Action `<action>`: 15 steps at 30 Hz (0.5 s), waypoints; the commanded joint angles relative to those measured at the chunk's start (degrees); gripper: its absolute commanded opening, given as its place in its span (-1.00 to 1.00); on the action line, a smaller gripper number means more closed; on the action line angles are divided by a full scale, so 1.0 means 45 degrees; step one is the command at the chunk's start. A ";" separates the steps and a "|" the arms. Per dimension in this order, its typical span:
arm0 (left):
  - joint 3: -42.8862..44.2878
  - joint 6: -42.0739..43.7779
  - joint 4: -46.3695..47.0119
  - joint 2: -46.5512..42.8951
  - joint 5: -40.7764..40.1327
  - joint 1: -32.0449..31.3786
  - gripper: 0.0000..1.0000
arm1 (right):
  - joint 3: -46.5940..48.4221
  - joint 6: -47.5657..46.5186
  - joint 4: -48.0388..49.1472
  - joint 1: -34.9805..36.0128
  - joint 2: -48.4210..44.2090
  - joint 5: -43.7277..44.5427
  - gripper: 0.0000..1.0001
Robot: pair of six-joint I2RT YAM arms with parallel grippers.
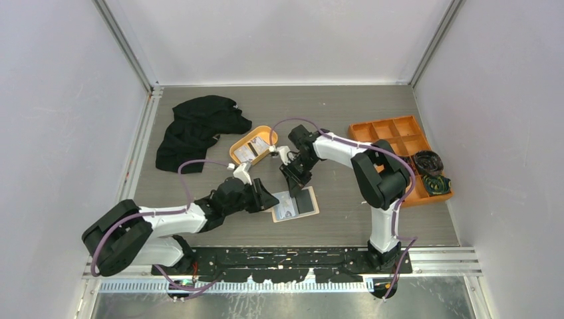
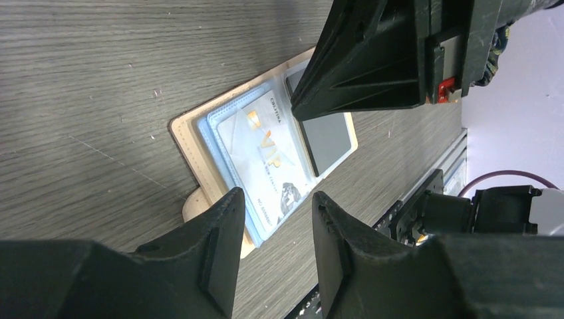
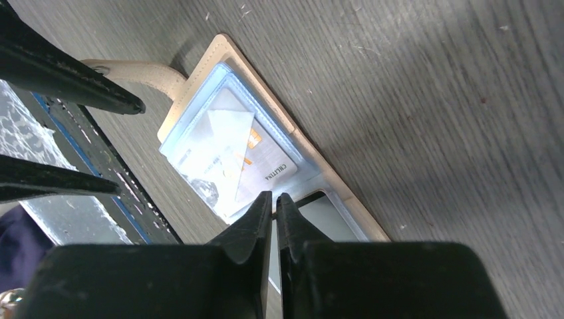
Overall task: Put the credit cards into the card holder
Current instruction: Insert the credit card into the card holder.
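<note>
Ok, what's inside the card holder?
The card holder has one pale card in a clear sleeve. Its other half shows a dark panel, partly hidden by the right gripper; anything beneath can't be seen.

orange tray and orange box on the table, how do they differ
The tray is oval and undivided; the box is rectangular and split into compartments. The tray holds pale cards; the box holds dark bundles in its near compartments. The tray sits mid-table beside the black cloth; the box lies by the right wall. Both are orange and open-topped.
</note>
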 commanded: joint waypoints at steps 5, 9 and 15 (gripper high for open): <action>-0.0149 0.0516 -0.0444 -0.2725 -0.0326 0.0101 -0.10 | 0.0676 -0.2195 -0.1422 -0.0516 -0.2597 -0.0541 -0.62; -0.0282 0.0580 -0.0967 -0.4309 -0.0459 0.0102 0.16 | 0.0449 -0.2504 -0.1315 -0.0553 -0.4208 -0.0820 -0.54; -0.1640 -0.0280 -0.0396 -0.6236 -0.0721 0.0102 0.79 | -0.0183 -0.2034 -0.0315 -0.1158 -0.6726 -0.1104 -0.39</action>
